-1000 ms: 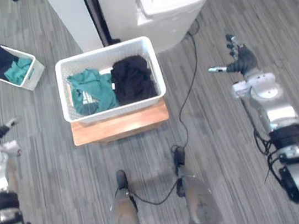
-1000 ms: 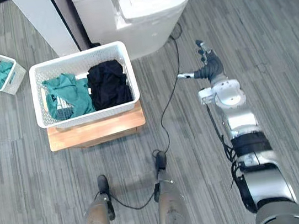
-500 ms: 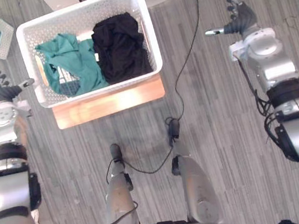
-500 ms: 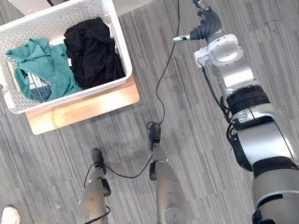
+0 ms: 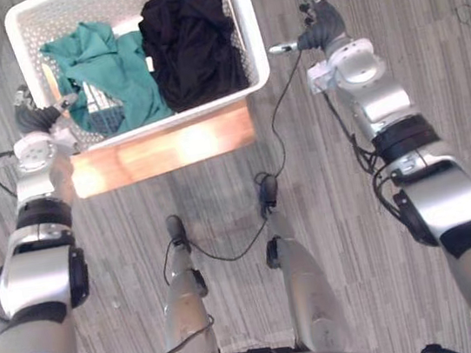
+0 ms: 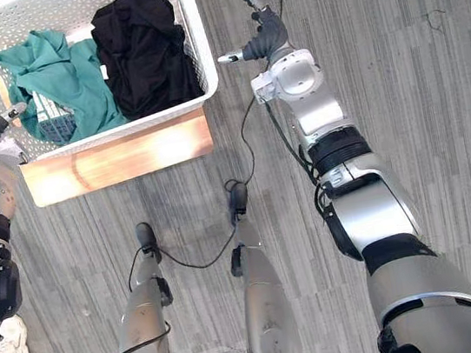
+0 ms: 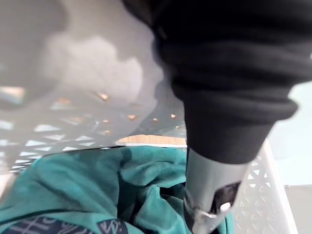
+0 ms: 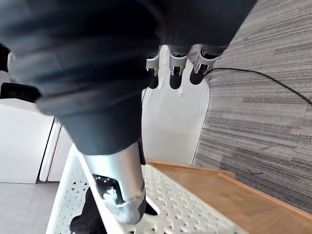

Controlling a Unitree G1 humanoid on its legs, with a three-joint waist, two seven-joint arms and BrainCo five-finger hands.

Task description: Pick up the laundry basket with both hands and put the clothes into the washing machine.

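White basket point(image 5: 185, 114) between left hand point(image 5: 34, 119) and right hand point(image 5: 321, 27)

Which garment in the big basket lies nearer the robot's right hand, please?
The black garment, toward the right hand; the teal garment lies by the left hand.

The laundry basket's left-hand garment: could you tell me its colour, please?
The garment is teal green, clearest in the left eye view.

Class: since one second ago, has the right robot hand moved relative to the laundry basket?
Yes. The right robot hand has closed in toward the laundry basket's right wall, thumb nearly at it.
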